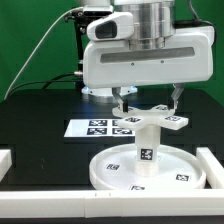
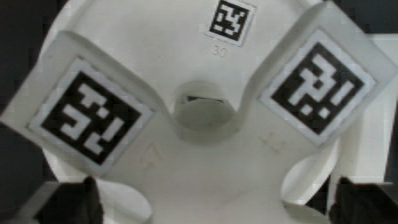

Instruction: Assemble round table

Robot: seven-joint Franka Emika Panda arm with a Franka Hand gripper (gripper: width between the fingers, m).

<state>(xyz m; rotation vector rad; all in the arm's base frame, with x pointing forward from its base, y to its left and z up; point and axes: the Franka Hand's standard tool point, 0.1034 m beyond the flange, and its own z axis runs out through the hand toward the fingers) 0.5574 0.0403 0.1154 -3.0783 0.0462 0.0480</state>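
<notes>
The round table's large white rimmed disc (image 1: 110, 172) lies flat near the front of the black table, with small square tags on it. The short thick white leg (image 1: 146, 155) stands upright at its middle. A white cross-shaped foot piece (image 1: 152, 121) with tags sits on top of the leg. In the wrist view this piece (image 2: 107, 100) fills the frame, with the round leg showing between two of its arms. My gripper (image 1: 149, 104) hangs directly over it. Its fingers (image 2: 71, 205) are spread wide on either side of the piece, with gaps showing, so it reads as open.
The marker board (image 1: 95, 127) lies flat behind the disc. White border rails run along the exterior view's right (image 1: 212, 165), left (image 1: 5, 163) and front (image 1: 90, 213). A green backdrop and cables stand behind.
</notes>
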